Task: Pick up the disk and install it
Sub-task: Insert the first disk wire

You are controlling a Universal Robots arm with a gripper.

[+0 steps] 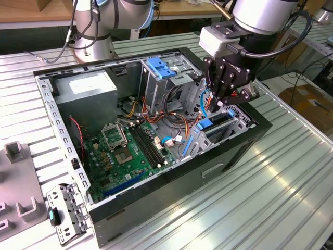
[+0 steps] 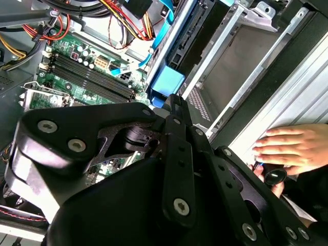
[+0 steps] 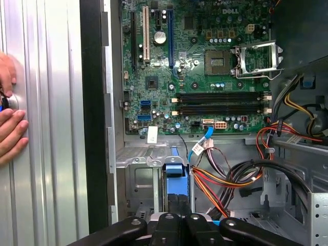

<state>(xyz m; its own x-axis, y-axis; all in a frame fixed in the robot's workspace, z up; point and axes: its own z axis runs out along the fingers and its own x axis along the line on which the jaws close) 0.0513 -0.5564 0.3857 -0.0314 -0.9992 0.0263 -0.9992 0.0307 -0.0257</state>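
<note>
From the exterior view's left, I see the case (image 1: 156,208) holding the motherboard (image 1: 119,156), then the disk (image 1: 221,121) on edge in a bay. The gripper (image 1: 217,107) has its jaws shut together, tips at the disk's blue end. The first wrist view adds a hand (image 3: 11,134) outside.

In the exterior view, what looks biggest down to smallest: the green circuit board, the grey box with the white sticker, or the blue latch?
1. green circuit board
2. grey box, though it sits farther from the camera, so the gap is unsure
3. blue latch, clearly smallest
</note>
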